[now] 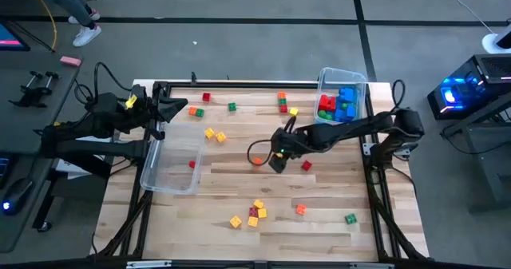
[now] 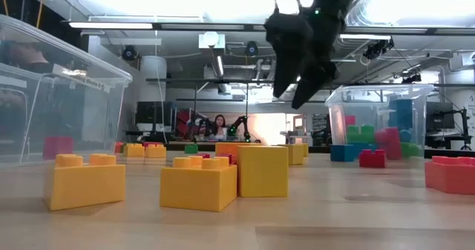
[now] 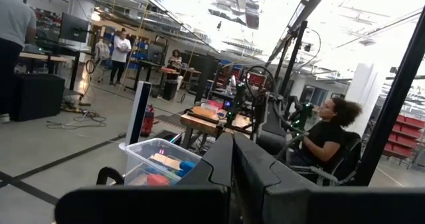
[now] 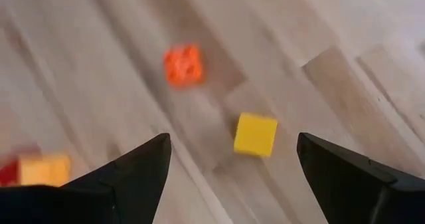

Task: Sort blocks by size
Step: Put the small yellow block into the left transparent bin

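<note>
Small blocks lie scattered over the wooden table: yellow ones left of centre, a yellow and red cluster near the front, a red one and a green one. My right gripper hangs open over the table's middle, fingers slanting down and clear of the table in the low view. Below its fingers the wrist view shows a yellow cube and an orange block lying on the wood. My left gripper waits shut at the far left, holding nothing.
A clear bin at the left holds one small red block. A second clear bin at the far right holds larger red, blue and green blocks. Yellow blocks stand near the low camera.
</note>
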Tool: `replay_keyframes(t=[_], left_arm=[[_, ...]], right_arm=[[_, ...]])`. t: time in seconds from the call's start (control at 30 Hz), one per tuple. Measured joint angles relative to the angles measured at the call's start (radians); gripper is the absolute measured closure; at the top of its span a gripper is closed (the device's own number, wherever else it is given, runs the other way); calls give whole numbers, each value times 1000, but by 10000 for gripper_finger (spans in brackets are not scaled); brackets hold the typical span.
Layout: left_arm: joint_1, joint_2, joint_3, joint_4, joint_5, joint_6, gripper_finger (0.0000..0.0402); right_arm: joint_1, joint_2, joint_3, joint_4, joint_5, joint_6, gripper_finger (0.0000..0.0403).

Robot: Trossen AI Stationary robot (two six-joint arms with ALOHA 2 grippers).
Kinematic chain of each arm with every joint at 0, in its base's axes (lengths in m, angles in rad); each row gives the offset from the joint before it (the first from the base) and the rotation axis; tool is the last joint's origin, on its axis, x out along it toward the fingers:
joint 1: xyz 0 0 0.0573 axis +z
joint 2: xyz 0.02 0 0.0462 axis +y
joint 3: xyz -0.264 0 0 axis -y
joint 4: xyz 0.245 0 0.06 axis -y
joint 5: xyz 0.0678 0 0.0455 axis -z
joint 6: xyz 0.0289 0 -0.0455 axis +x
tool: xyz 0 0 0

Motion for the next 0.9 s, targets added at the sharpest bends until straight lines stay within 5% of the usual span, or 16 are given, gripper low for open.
replay_keyframes(t=[0.13,0.4,0.73,0.9], left_arm=[[0,0,0,-1,0,0,402],[0,0,0,-3,0,0,401],[0,0,0,-5,-6,0,401],[0,0,0,-6,-12,-1,401]], right_arm=[[-26,33,-23,2,52,14,80],[-48,138,-20,15,-47,47,80],[-34,194,-19,48,-39,61,81],[-34,228,-19,47,-40,61,109]])
